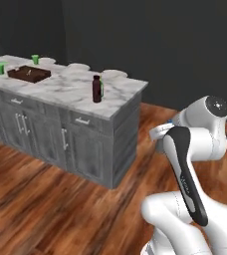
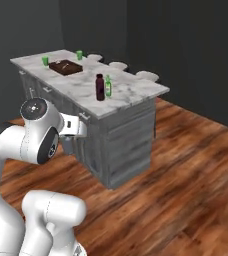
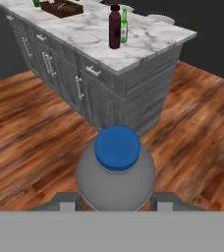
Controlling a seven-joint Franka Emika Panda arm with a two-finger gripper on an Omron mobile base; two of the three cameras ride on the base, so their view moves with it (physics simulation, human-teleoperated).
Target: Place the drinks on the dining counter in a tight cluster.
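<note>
In the hand view the gripper (image 3: 116, 203) is closed partway on the grey bottle (image 3: 116, 177), one finger on each side of its round body. The bottle's blue cap (image 3: 117, 147) faces the camera, and its long axis stands about upright, across the gripper's own line, cap up. It hangs in the air above the wooden floor (image 3: 30, 128), well short of the counter.

The dining counter (image 1: 70, 89) is a long marble top on a grey base with drawers and handles. Near its end stands the maroon bottle (image 1: 96, 89), upright, cap up, its long axis vertical. The green bottle (image 2: 108, 86) stands upright just beside it, on the far side; from the left base view it is mostly hidden behind the maroon one, and whether the two touch I cannot tell. In the hand view both show close together near the counter's corner.

Further along the top lies a dark brown tray (image 1: 29, 73), with two small green cups (image 1: 1, 67) near it, one on each side, well apart from the bottles. White chair backs (image 2: 117, 65) show along the far edge of the counter.

Between the held bottle and the two standing ones lie open floor and the counter's front edge. The marble around the standing pair is bare on the near side.
</note>
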